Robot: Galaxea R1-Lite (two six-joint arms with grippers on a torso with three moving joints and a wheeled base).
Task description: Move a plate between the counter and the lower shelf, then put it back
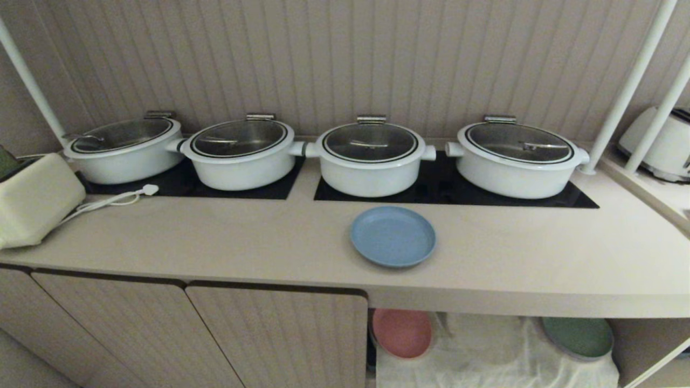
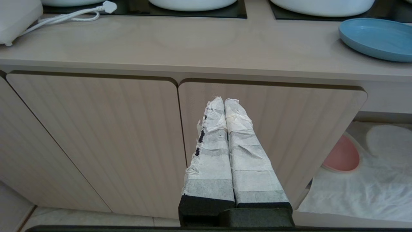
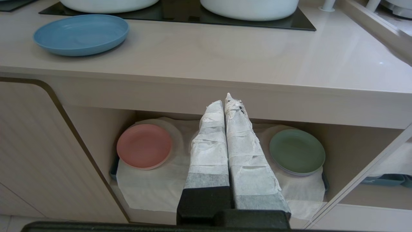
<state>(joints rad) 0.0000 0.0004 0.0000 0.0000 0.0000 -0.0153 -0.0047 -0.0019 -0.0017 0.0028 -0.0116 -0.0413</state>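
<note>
One plate (image 1: pixel 393 236) on counter (image 1: pixel 269 237) | four pots (image 1: pixel 371 155) | both jaws closed, empty

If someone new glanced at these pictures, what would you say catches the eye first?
Probably the row of four white pots with glass lids along the back of the counter, standing on the black hob panels. Next, the blue plate lying alone near the counter's front edge. Below it, in the open lower shelf, a pink plate and a green plate rest on a wrinkled white cloth, with a free spot between them.
</note>
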